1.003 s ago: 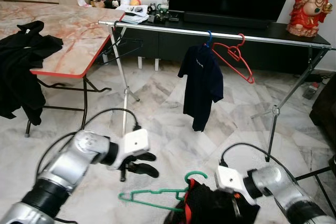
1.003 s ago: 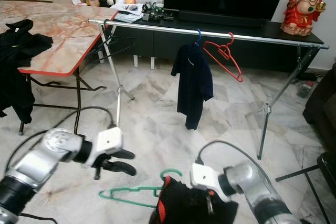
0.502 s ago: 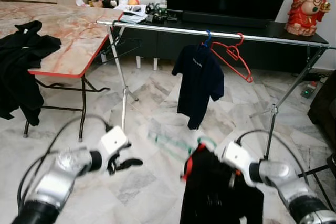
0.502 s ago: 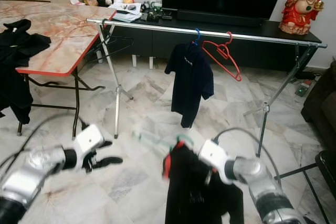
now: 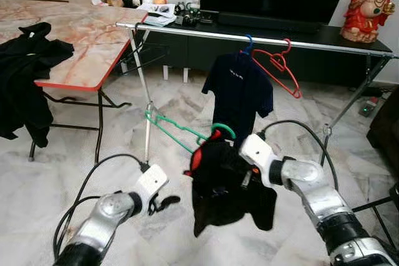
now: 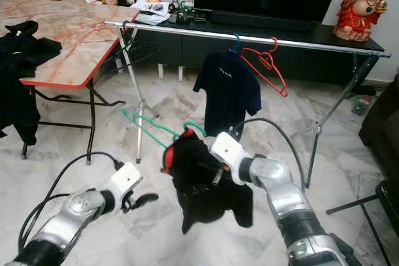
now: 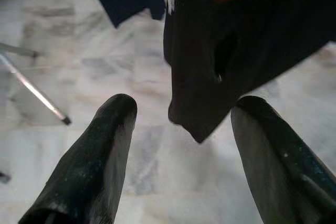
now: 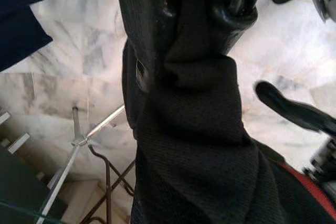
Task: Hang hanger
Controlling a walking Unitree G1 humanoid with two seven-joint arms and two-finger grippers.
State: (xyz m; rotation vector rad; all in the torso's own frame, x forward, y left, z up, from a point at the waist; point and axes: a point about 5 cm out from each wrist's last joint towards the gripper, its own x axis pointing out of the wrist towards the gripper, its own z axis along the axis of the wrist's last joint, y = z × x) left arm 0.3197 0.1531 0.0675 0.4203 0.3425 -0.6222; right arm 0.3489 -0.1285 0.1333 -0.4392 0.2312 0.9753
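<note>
A green hanger (image 5: 176, 130) carries a black garment (image 5: 227, 185) with red trim, held in the air in front of the silver clothes rail (image 5: 249, 37). My right gripper (image 5: 247, 177) is shut on the garment's cloth just below the hanger's hook; in the right wrist view its fingers (image 8: 239, 1) pinch the black fabric (image 8: 194, 129). My left gripper (image 5: 164, 203) hangs open, low and to the left of the garment, touching nothing; its fingers (image 7: 94, 161) stand apart with the garment (image 7: 236, 40) beyond them. On the rail hang a navy shirt (image 5: 240, 91) and a red hanger (image 5: 278, 66).
A marble-top table (image 5: 75, 42) with a red edge stands on the left, black clothes (image 5: 25, 85) draped over it. A black hanger (image 5: 140, 51) hangs at the rail's left end. The rack's legs (image 5: 147, 116) splay over the marble floor. A TV cabinet (image 5: 299, 60) with a red statue (image 5: 368, 7) stands behind.
My right gripper has lifted the garment and green hanger from near the floor up and forward towards the rail. My left arm has dropped lower and drawn back.
</note>
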